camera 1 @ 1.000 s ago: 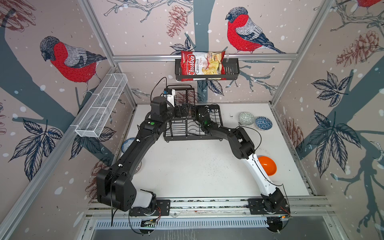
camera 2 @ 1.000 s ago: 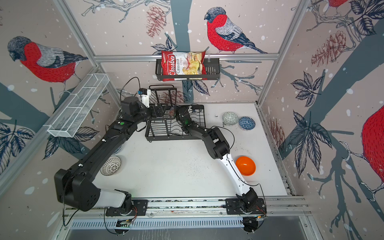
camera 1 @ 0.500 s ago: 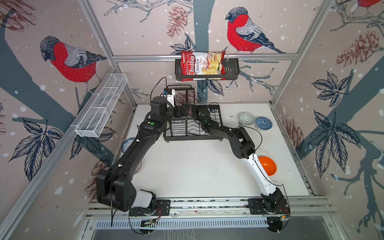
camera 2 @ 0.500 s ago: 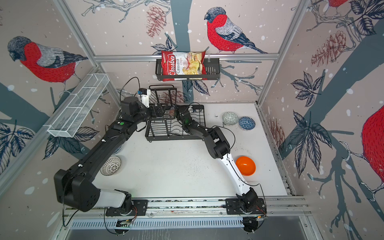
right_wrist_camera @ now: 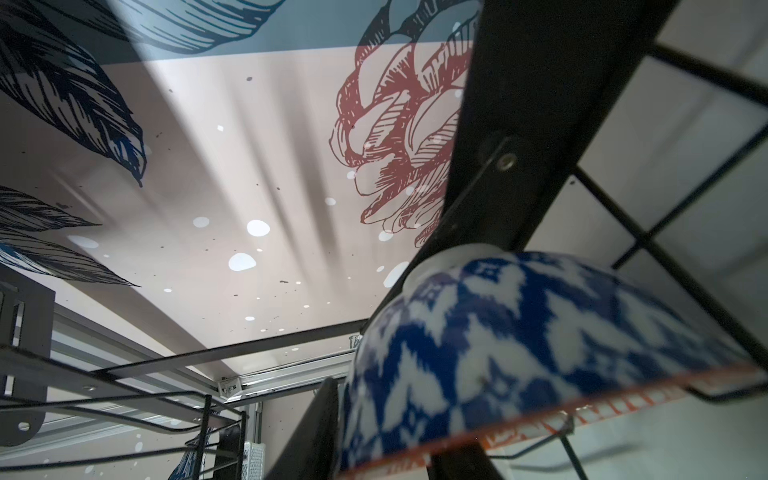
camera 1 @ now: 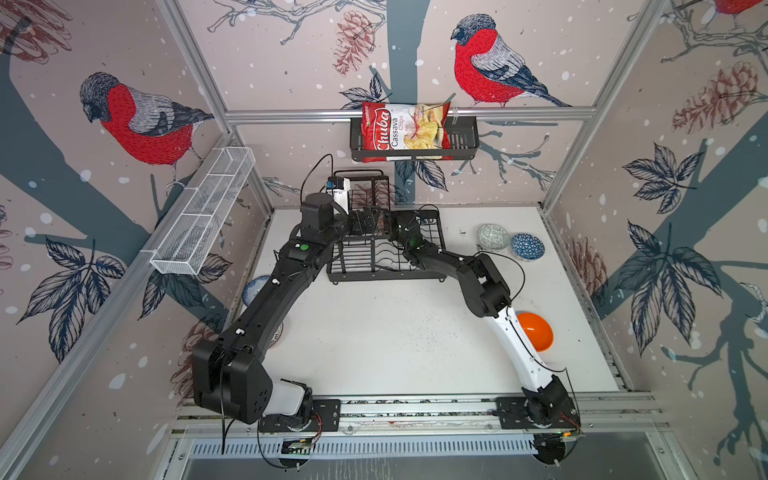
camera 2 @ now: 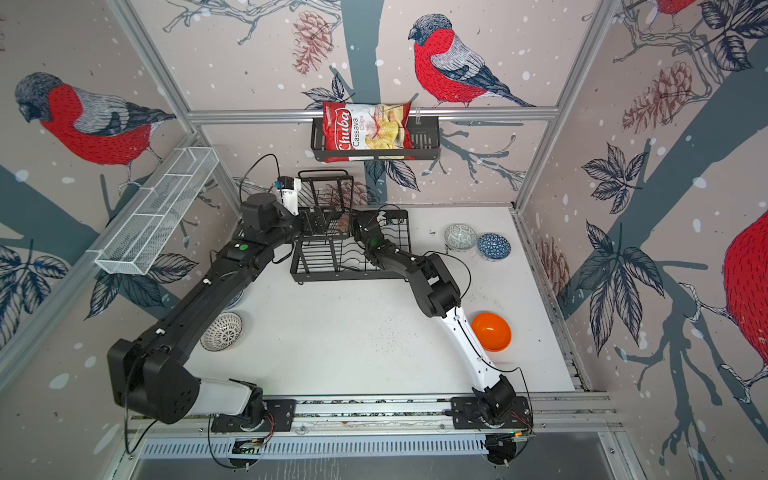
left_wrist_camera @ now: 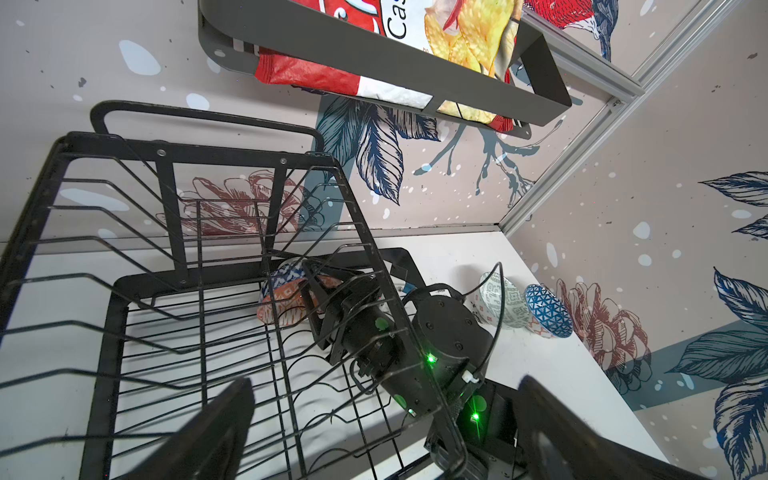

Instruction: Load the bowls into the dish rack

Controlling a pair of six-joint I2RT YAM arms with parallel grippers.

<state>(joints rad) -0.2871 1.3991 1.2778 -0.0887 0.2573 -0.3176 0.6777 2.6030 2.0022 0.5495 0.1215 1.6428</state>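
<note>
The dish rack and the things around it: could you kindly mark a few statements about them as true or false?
1. A blue-patterned bowl lies inside the dish rack. True.
2. The orange bowl is in the dish rack. False: it sits on the table, outside the dish rack.
3. The left hand is open. True.
4. The chips bag lies on the table. False: it is in the black basket on the back wall.
</note>
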